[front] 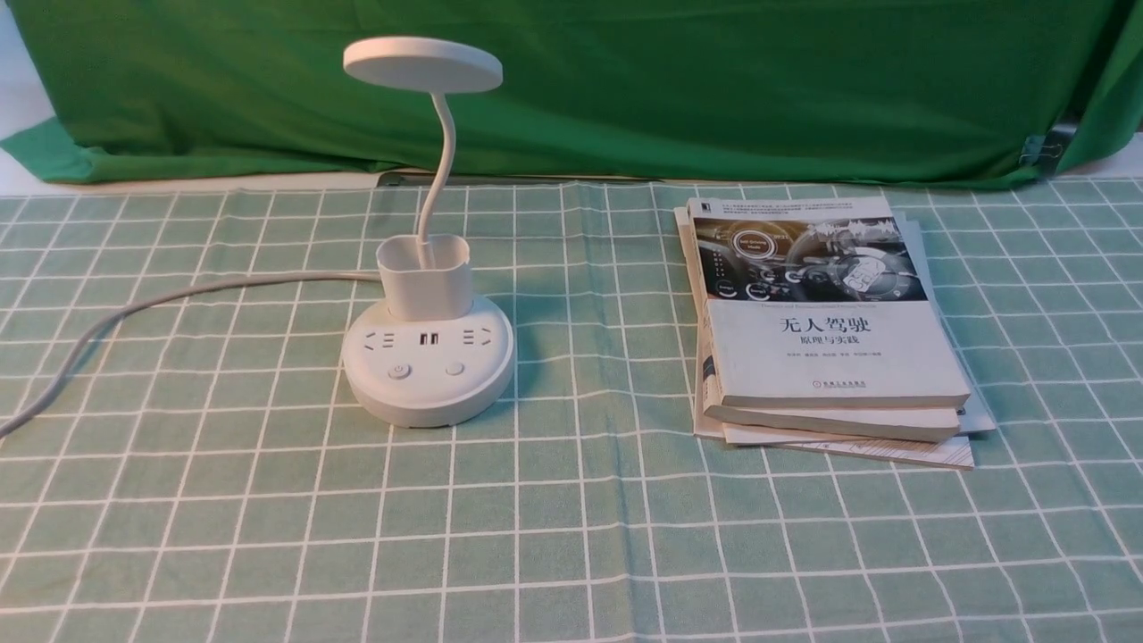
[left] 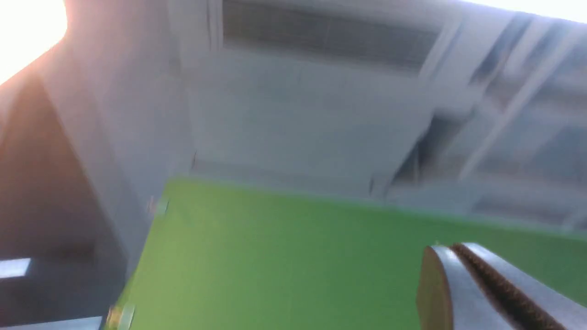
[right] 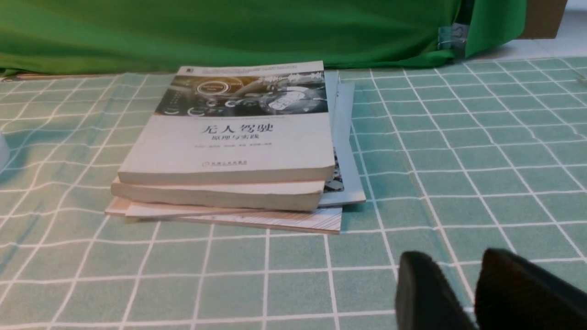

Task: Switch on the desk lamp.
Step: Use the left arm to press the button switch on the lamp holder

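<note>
The white desk lamp [front: 429, 375] stands on the checked cloth, left of centre in the front view. Its flat round head [front: 422, 63] sits on a thin curved neck that rises from a cup-shaped holder [front: 424, 277]. The round base carries sockets and two buttons [front: 399, 371] at its front. No light shows from the head. Neither gripper appears in the front view. My left gripper [left: 458, 250] is shut and empty, and points up at the green backdrop and ceiling. My right gripper [right: 451, 259] is low over the cloth near the books, with a narrow gap between its tips and nothing in it.
A stack of books [front: 826, 330] lies right of the lamp and shows in the right wrist view [right: 229, 146]. The lamp's grey cord [front: 179, 299] runs left off the table. A green backdrop [front: 714, 89] hangs along the far edge.
</note>
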Robot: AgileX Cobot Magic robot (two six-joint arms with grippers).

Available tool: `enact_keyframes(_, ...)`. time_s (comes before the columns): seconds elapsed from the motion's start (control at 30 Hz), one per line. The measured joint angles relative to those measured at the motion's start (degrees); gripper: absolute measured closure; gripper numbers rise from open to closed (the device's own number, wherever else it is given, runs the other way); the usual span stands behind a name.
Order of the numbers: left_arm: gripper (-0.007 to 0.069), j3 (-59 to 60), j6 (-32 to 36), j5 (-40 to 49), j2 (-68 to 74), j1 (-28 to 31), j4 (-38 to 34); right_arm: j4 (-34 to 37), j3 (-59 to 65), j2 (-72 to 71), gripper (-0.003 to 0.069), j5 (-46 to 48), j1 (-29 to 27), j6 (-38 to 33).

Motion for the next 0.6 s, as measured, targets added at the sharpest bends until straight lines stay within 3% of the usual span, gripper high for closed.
enact_keyframes(0.23, 0.0603, -20.0, 0.0, 39.7, 16.0, 0.0, -0.2, 0.0, 0.0, 0.0, 0.0418, 0.0, 0.0, 0.0)
enact_keyframes(0.33, 0.0603, -22.2, 0.0, 51.1, 23.1, 0.0, 0.4, 0.0, 0.0, 0.0, 0.0418, 0.0, 0.0, 0.0)
enact_keyframes(0.43, 0.0603, -22.2, 0.5, 55.7, 28.8, 0.0, 1.3, 0.0, 0.0, 0.0, 0.0418, 0.1, 0.0, 0.0)
enact_keyframes(0.6, 0.0603, -22.4, 0.9, 56.2, 38.9, 0.0, 1.5, 0.0, 0.0, 0.0, 0.0418, 0.0, 0.0, 0.0)
